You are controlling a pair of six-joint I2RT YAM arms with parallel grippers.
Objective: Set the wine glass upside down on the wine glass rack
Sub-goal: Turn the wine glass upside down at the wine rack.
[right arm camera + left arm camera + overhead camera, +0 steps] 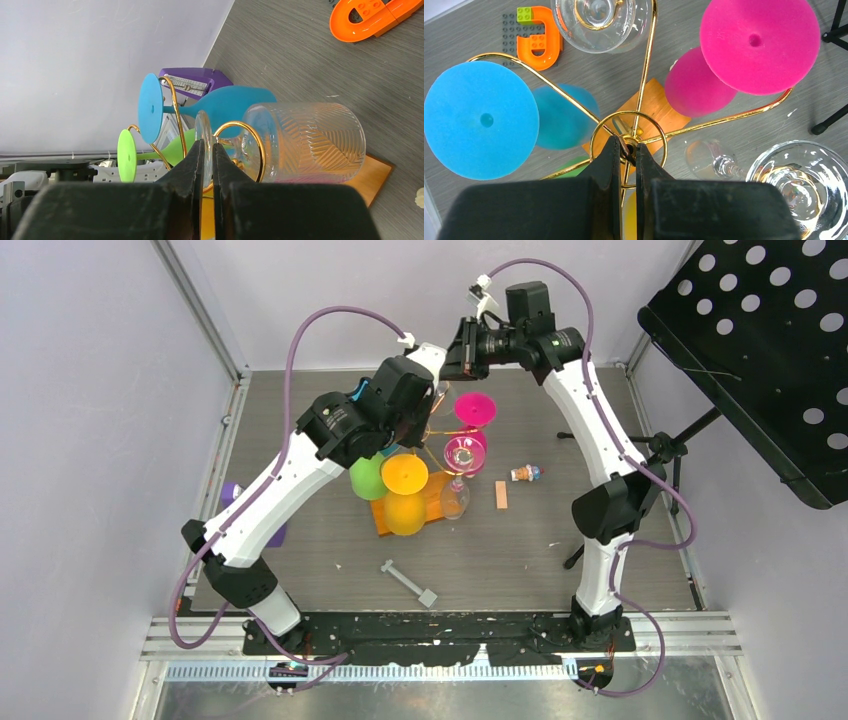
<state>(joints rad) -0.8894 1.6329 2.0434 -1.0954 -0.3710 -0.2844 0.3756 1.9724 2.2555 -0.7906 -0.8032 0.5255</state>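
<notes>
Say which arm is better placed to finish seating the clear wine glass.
Right, probably: the right gripper is shut on the clear wine glass, by its foot, at a gold loop. The left gripper is clamped on the wine glass rack, at its centre ring.

No legible text, brand, number or sign is to be found in any view. Any label on the small coloured toy would be too small to be read. Fine ruled marks are seen on the white strip (187, 86) of the purple object (218, 79), with no characters made out.
</notes>
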